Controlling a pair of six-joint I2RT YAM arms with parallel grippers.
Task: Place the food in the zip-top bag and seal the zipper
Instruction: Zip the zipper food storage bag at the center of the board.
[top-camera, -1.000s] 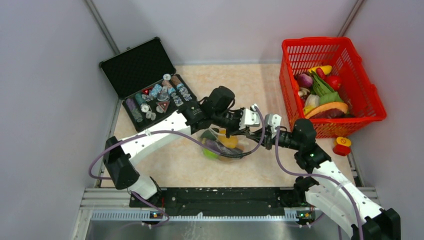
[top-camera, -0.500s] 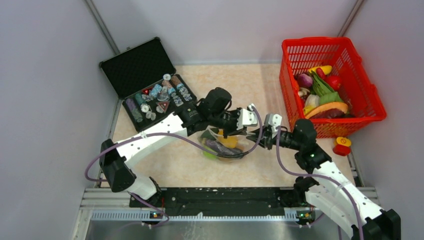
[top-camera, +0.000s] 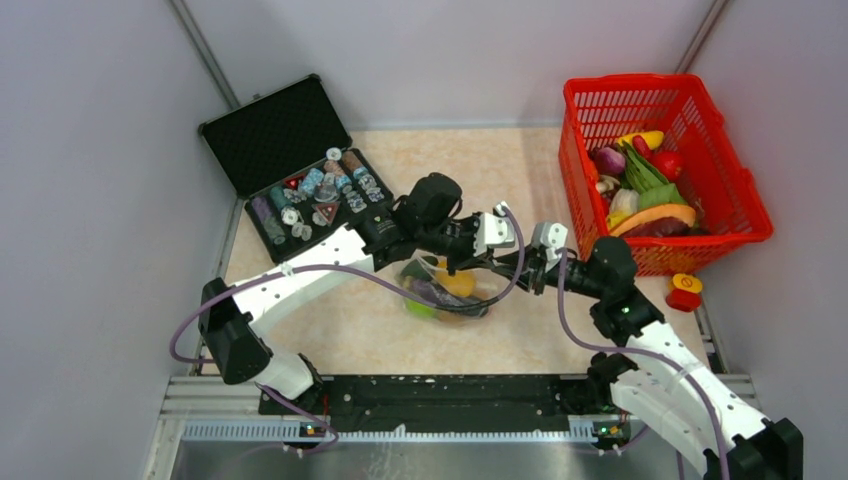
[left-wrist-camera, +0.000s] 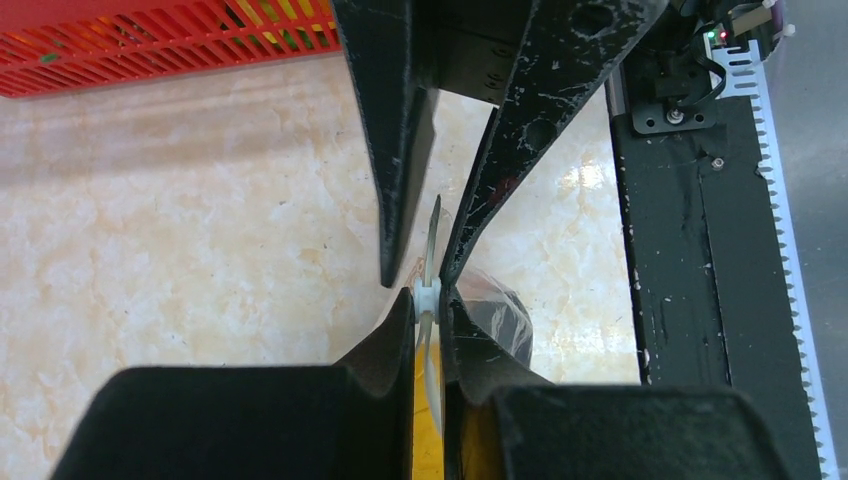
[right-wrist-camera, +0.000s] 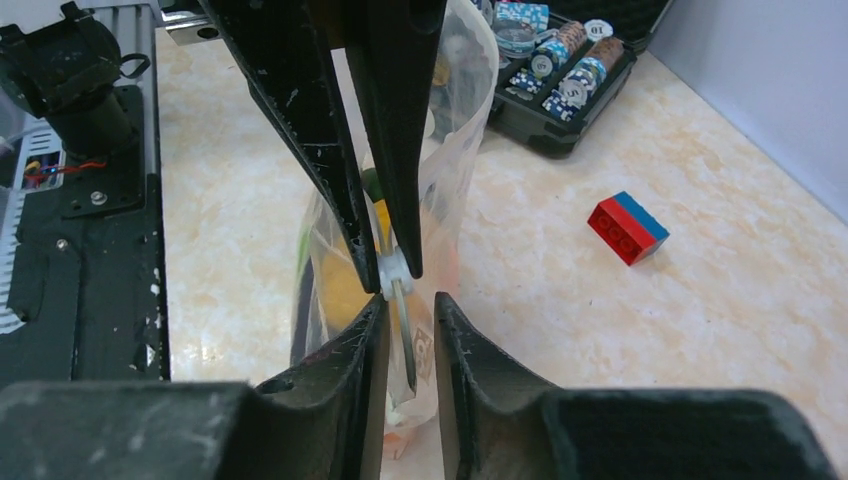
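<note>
A: Two checks. Clamping anything with the left gripper (left-wrist-camera: 428, 300)?

B: Clenching tight on the zipper (right-wrist-camera: 396, 272), pinching the whitish strip edge-on between both tips.

A: Squeezing with the right gripper (right-wrist-camera: 408, 310) as well?

B: Not squeezing. Standing released, tips apart, straddling the same strip with a gap on either side. Facing the left gripper tip to tip.

A: Finding the bag (right-wrist-camera: 455, 170) where?

B: Hanging below the pinched strip and reaching down to the table (top-camera: 340, 330), near the middle, between the two wrists.

A: Seeing the food (top-camera: 440, 290) inside?

B: Showing through the clear plastic as orange, purple and green pieces, lying low in the bag.

A: Noticing anything else around?

B: Spotting a red basket (top-camera: 625, 82) at the far right, holding more toy vegetables (top-camera: 645, 185). Spotting an open black case (top-camera: 275, 130) at the far left, holding stacks of poker chips (top-camera: 320, 195). Also catching a red-and-blue brick (right-wrist-camera: 627, 226) lying on the table, well apart from the bag.
</note>
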